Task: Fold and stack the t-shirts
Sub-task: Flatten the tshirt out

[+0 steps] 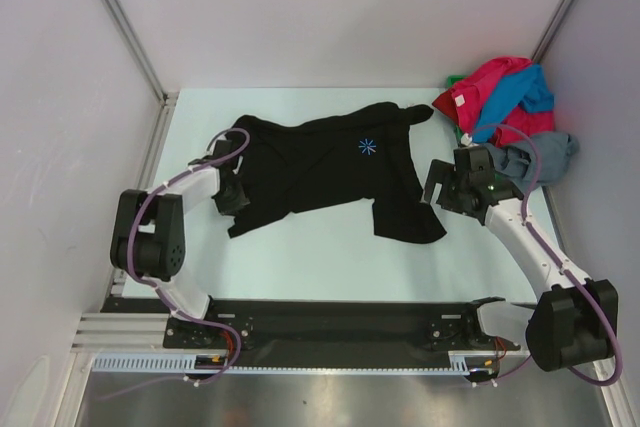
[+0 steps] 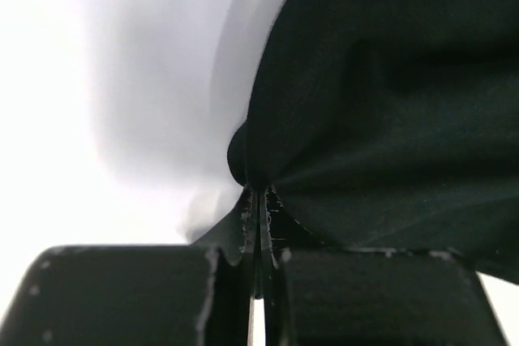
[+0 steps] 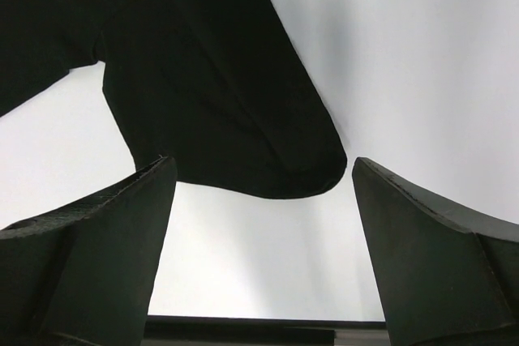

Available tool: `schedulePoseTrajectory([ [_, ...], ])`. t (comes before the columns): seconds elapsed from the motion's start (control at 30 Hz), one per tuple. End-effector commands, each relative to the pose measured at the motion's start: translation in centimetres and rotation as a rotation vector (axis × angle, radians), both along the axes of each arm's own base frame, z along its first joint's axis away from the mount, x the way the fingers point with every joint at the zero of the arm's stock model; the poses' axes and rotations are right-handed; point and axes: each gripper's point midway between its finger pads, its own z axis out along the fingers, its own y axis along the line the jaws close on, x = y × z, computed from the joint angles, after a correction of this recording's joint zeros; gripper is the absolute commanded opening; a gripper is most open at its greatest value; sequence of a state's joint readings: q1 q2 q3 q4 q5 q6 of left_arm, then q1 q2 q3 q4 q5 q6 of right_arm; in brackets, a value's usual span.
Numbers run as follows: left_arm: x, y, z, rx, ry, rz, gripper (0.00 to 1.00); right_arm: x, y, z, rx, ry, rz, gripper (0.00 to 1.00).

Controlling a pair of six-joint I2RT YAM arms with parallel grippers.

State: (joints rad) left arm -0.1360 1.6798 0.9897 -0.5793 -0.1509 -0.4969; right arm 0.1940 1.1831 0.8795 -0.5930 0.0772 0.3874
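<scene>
Left hand [image 2: 258,200] clamped on black t-shirt [image 1: 320,167], right hand [image 1: 438,190] wide apart beside its near sleeve.

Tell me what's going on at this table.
Two robot arms are working on a black t-shirt that lies rumpled and unfolded on the table. The left arm has its jaws shut on the shirt's left edge. The right arm holds nothing: its jaws stand open beside the shirt's near right corner. A red-pink shirt, a blue shirt and a grey shirt lie heaped in the far right corner. Nothing is folded or stacked yet.
</scene>
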Motion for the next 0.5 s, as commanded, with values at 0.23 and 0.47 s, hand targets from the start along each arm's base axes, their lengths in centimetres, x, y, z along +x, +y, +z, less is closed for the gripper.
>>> schedulePoseTrajectory([
  [0.23, 5.0, 5.3, 6.5, 0.183, -0.176, 0.117, 0.02, -0.2, 0.5, 0.0, 0.028, -0.004, 0.045, 1.00],
  [0.47, 6.9, 8.5, 7.2, 0.228, -0.173, 0.187, 0.19, -0.4, 1.8, -0.5, 0.095, 0.028, 0.080, 1.00],
])
